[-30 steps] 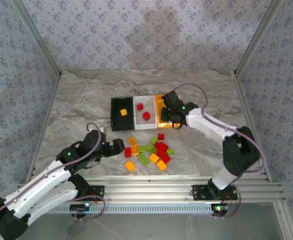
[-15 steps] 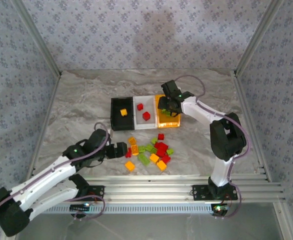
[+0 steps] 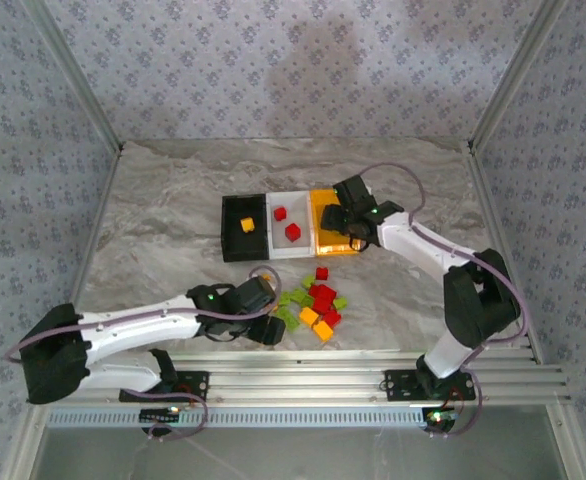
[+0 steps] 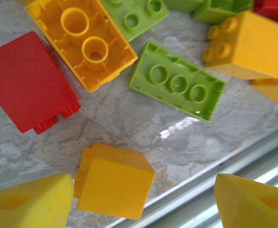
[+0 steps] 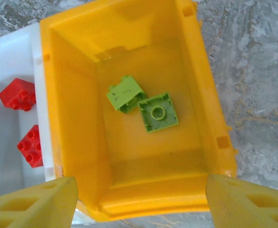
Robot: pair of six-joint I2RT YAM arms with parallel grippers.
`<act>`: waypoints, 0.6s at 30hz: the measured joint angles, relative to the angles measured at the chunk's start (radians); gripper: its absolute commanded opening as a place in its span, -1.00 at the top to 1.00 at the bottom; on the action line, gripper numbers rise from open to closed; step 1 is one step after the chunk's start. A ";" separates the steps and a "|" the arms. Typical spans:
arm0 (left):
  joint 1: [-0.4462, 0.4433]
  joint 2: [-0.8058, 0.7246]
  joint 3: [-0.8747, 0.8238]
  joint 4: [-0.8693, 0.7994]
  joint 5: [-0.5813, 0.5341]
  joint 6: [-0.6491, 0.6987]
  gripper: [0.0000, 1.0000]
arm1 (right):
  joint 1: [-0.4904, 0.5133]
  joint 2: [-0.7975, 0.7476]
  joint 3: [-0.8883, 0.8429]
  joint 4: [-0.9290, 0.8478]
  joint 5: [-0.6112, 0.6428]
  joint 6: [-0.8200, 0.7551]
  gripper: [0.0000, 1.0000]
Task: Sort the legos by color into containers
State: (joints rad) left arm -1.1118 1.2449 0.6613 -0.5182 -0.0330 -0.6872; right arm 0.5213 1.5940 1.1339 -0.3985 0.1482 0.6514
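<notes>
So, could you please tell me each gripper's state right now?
Left gripper: open, empty, by a small orange-yellow plastic brick.
Right gripper: open, empty, over the orange rectangular plastic bin.

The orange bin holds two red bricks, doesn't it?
No. The orange bin holds two lime green bricks, not red ones, as the right wrist view shows. The red bricks sit in the white bin beside it.
</notes>
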 measured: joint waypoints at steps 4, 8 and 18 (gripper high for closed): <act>-0.016 0.064 0.010 0.000 -0.026 0.007 -0.38 | -0.005 -0.037 -0.032 0.003 -0.001 0.011 -0.47; -0.036 0.119 0.018 0.002 -0.055 0.014 -0.23 | -0.013 -0.076 -0.048 0.008 -0.002 0.014 -0.47; -0.054 0.119 0.028 -0.011 -0.111 0.017 0.14 | -0.035 -0.120 -0.092 0.011 -0.002 0.022 -0.47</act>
State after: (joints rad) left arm -1.1656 1.3643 0.6895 -0.5293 -0.1436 -0.6701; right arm 0.4866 1.4742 1.0424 -0.3870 0.1459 0.6735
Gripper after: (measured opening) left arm 0.447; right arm 0.735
